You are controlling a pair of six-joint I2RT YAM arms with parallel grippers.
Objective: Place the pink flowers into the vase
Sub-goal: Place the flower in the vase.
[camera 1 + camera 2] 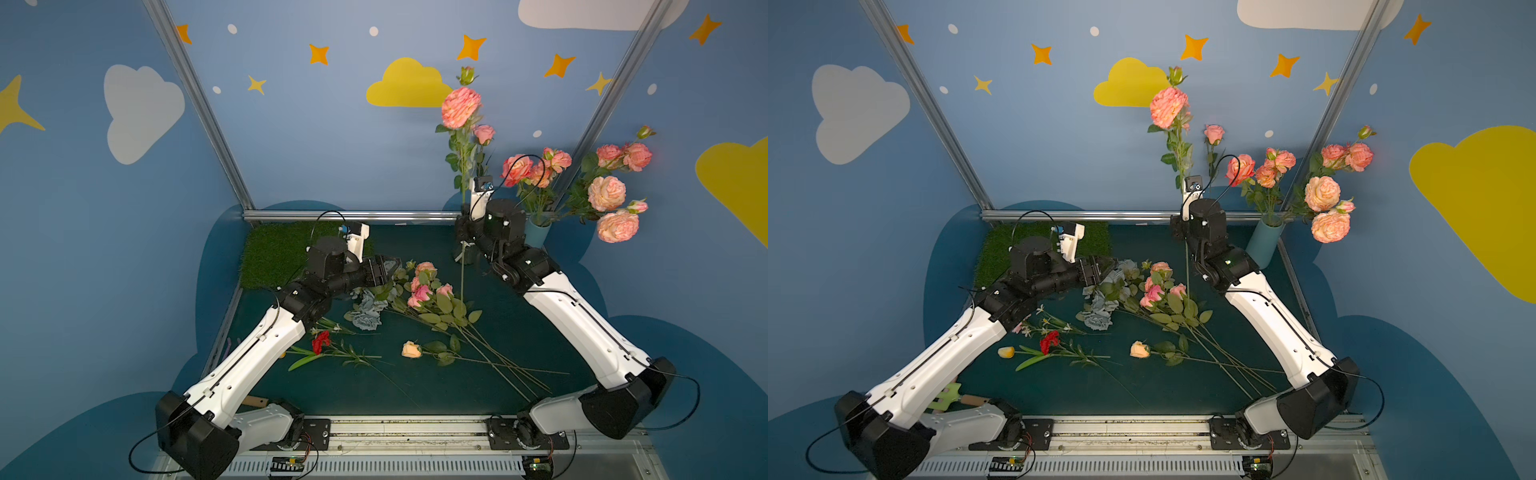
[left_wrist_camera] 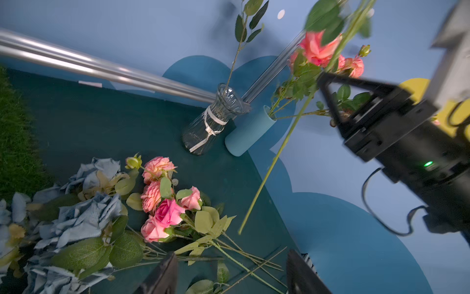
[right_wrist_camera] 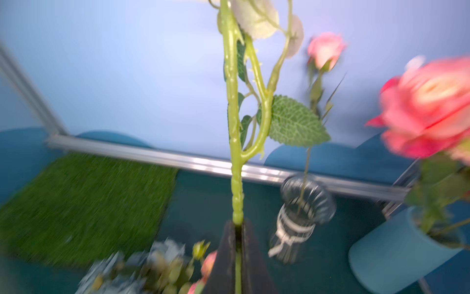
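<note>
Judging the pink flower (image 3: 236, 152) light but top-heavy, we take it mid-stem: right gripper (image 3: 237, 224) clamps it, left gripper (image 2: 229, 257) open.

Coral-pink artificial roses (image 1: 426, 286) lie clustered on the dark mat (image 1: 519, 332); one tall pink rose (image 1: 460, 107) hangs upright; other pink blooms (image 1: 606, 193) fill the teal cylindrical vase (image 1: 536, 235), one pink bud (image 1: 484, 134) the ribbed glass vase (image 2: 211, 122).

table (image 1: 457, 399): dark teal | on it: grass mat (image 1: 270, 253), pink flowers (image 1: 424, 286), grey-blue flowers (image 1: 368, 313), red flower (image 1: 321, 341), glass vase (image 2: 208, 124), blue vase (image 1: 537, 235)
</note>
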